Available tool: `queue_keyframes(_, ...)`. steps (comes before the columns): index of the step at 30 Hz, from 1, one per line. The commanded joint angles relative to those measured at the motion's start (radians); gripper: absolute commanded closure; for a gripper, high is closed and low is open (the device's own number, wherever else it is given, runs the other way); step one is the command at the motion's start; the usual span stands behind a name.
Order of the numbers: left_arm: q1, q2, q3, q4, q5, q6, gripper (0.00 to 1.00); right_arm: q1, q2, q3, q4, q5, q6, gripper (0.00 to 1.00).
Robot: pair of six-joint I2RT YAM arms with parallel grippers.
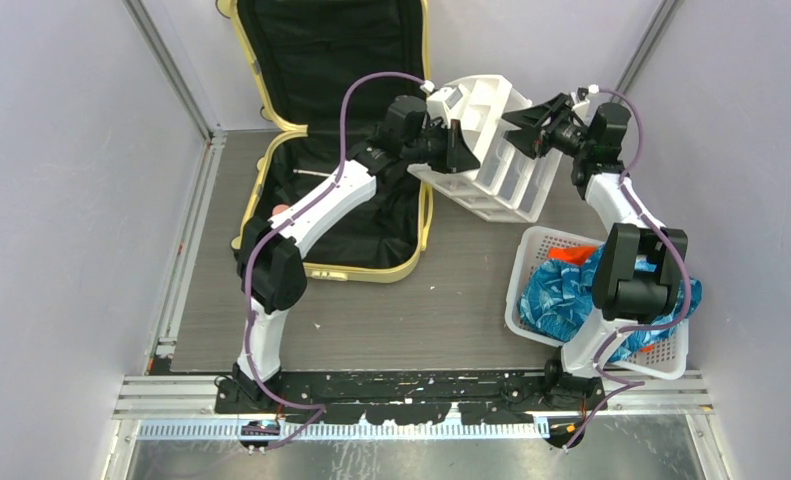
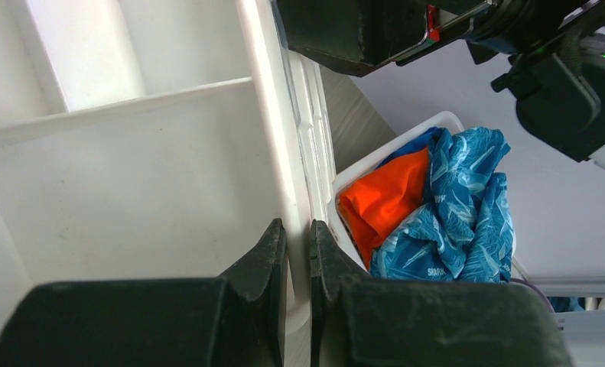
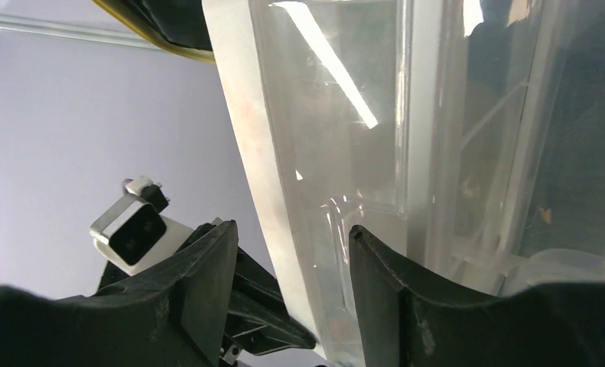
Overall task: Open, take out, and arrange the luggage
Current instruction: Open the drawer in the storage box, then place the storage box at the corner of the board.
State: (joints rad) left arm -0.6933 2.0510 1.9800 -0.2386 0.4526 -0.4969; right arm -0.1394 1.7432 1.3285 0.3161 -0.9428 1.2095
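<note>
Holding the white drawer bin [image 1: 501, 175] up off the table [image 1: 391, 320], tilted, between the two arms, with the left gripper [image 1: 464, 150] clenched on one thin wall of it, fingertips pressed to either face of the plastic in the left wrist view. Straddling the bin's opposite edge with the right gripper [image 1: 521, 127], jaws parted, a clear gap beside one finger in the right wrist view, so released rather than pinching. Locating the luggage [image 1: 386, 240]: far left part of the table, open, pale yellow base half flat on the surface, lid standing upright against the back wall, black lining facing out, left arm reaching across the base half. Noting to the right, by the right arm's base, a white perforated basket [image 1: 531, 240] with blue patterned cloth [image 1: 561, 295] and an orange piece [image 1: 574, 256] inside, near the raised bin
</note>
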Motion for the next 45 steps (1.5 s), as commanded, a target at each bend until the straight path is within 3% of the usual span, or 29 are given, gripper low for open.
queue_keyframes(1,-0.032,-0.075,0.070,0.069,0.058,0.064,1.00,0.019,-0.019,-0.018,0.380,-0.101,0.289,0.42)
queue_keyframes(8,-0.019,-0.050,0.133,-0.002,0.008,0.095,1.00,-0.037,-0.080,-0.037,0.687,-0.102,0.551,0.53)
queue_keyframes(15,-0.017,-0.008,0.225,-0.070,-0.006,0.120,1.00,-0.071,-0.082,-0.033,0.809,-0.104,0.689,0.64)
queue_keyframes(24,-0.023,0.071,0.368,-0.225,-0.086,0.217,1.00,-0.095,-0.166,-0.089,0.799,-0.126,0.661,0.69)
queue_keyframes(33,-0.111,0.171,0.563,-0.424,-0.250,0.481,1.00,-0.132,-0.169,-0.238,0.718,-0.138,0.515,0.69)
queue_keyframes(45,-0.253,0.207,0.613,-0.524,-0.521,0.794,1.00,-0.180,-0.128,-0.432,0.794,-0.129,0.442,0.67)
